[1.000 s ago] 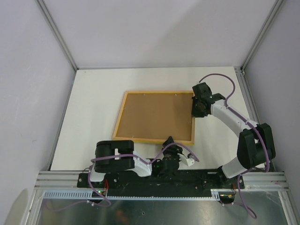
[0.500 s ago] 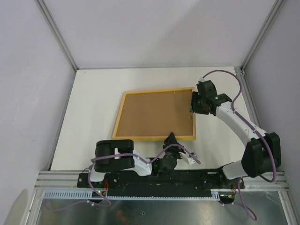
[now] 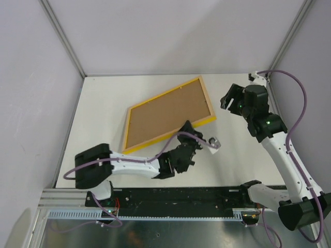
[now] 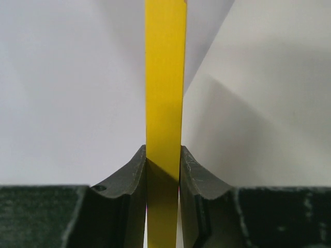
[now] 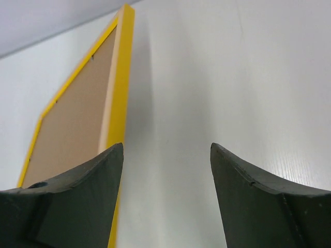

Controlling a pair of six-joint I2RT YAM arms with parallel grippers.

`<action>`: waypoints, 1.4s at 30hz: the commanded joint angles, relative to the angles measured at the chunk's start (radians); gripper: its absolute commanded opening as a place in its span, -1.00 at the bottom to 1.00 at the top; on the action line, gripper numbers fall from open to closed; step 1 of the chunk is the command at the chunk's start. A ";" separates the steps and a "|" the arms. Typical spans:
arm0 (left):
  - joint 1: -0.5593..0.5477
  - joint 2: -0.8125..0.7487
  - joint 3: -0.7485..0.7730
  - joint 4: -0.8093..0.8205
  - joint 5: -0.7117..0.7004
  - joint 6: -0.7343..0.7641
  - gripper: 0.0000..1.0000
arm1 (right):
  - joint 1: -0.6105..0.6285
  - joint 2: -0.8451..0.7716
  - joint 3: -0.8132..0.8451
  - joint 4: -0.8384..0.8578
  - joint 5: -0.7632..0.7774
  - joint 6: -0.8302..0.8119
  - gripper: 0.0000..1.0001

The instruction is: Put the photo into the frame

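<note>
Left jaws clamped on the frame (image 3: 168, 116)'s yellow near edge, holding it tilted over the surface (image 3: 103, 103). Only its brown back shows; the photo is hidden. Right jaws stand wide apart near its right corner, gripping nothing.

A white table (image 3: 98, 113) sits boxed in by pale lilac walls (image 3: 170, 36) and aluminium corner posts (image 3: 62, 37).

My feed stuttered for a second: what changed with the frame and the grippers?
The right gripper let go of the frame at its far right corner, opened and drew back rightward. The left gripper lifted up, tilting and swinging the frame askew, yellow edge now showing. Unchanged: left gripper clamped on the near edge, brown back up.
</note>
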 commanded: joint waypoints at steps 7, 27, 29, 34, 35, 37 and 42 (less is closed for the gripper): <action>0.117 -0.196 0.401 -0.629 0.201 -0.296 -1.00 | -0.040 0.010 0.026 0.050 -0.002 0.044 0.44; 0.264 -0.164 0.935 -1.036 0.455 -0.571 -1.00 | -0.143 0.054 -0.167 0.212 -0.163 0.106 0.42; 0.280 -0.156 0.978 -1.075 0.485 -0.617 -1.00 | -0.145 0.060 -0.175 0.217 -0.165 0.106 0.41; 0.349 -0.155 1.054 -1.153 0.582 -0.747 -1.00 | -0.149 0.073 -0.198 0.232 -0.180 0.105 0.41; 0.374 -0.155 1.066 -1.167 0.615 -0.784 -1.00 | -0.149 0.076 -0.203 0.237 -0.190 0.106 0.40; 0.430 -0.157 1.079 -1.191 0.685 -0.853 -1.00 | -0.150 0.081 -0.212 0.243 -0.202 0.108 0.40; 0.605 -0.151 1.070 -1.221 0.862 -1.018 -1.00 | -0.150 0.098 -0.223 0.255 -0.222 0.108 0.40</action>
